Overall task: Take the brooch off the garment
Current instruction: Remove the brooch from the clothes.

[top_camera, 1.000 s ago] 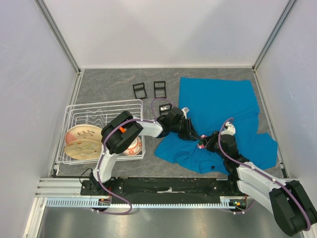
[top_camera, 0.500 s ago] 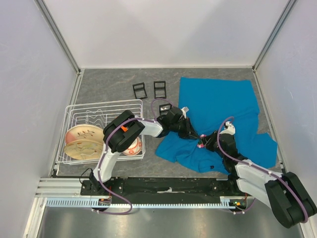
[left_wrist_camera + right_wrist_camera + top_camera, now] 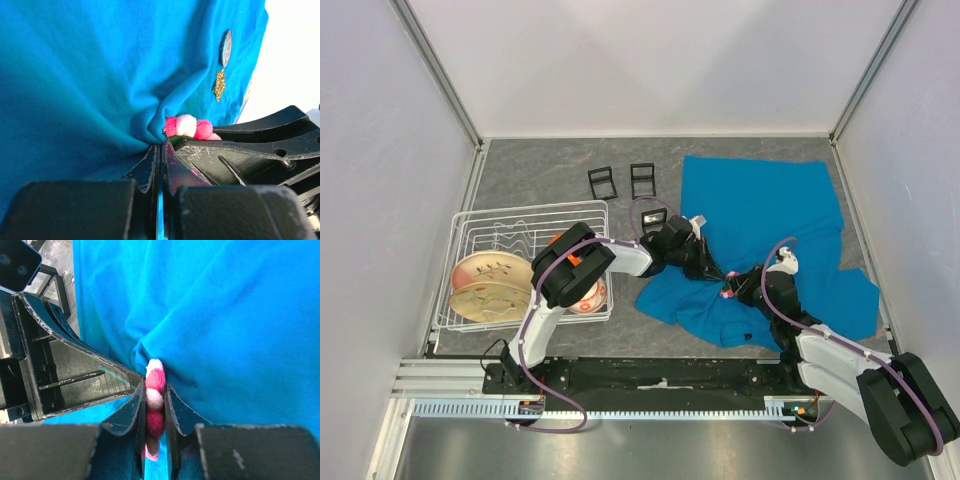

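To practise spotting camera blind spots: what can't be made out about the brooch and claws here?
- Right wrist view: the brooch's fastening, hidden by the right claw and a garment fold.
- Top view: brooch details too small beside the left claw.
- Left wrist view: gold pin and round badge, too small.

Matt knit cloth garment (image 3: 240,315); fuzzy felt brooch (image 3: 155,385).

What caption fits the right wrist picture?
Right gripper pinches the fuzzy pink-and-white brooch on the bunched teal garment.
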Robot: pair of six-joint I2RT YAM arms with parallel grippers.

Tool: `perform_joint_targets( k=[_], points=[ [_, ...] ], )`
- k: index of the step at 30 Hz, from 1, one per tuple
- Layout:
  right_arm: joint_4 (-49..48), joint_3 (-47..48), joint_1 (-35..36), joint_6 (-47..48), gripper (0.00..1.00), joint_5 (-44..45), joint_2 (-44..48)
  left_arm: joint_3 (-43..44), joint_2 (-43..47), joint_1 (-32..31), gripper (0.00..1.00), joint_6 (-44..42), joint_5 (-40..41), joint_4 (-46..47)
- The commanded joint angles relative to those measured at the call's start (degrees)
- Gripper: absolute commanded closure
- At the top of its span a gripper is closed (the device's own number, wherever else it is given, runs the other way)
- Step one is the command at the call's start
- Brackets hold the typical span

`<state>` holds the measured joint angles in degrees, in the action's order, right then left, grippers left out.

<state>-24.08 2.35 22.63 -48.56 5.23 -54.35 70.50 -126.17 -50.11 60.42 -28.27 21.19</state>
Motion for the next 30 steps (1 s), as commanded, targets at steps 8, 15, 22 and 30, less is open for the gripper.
perform_joint_targets(
  k=[8,15,22,30],
  points=[
    [-3.6,-4.0,0.7,-1.3,1.0,-2.9,2.2,-1.4,-2.1,-4.1,0.98,-15.5,10.7,-20.6],
    [-0.4,-3.5,0.7,-0.8,1.0,-2.2,4.5,-1.9,0.7,-3.9,0.98,-18.1,13.9,-23.6],
    [4.8,-2.9,0.6,0.1,1.0,-0.6,8.6,-4.1,11.2,-1.7,0.78,-18.2,14.2,-22.9],
    [10.0,2.0,0.6,2.5,1.0,-1.1,4.9,-4.6,14.3,-0.9,0.55,-18.0,8.2,-17.5]
  ],
)
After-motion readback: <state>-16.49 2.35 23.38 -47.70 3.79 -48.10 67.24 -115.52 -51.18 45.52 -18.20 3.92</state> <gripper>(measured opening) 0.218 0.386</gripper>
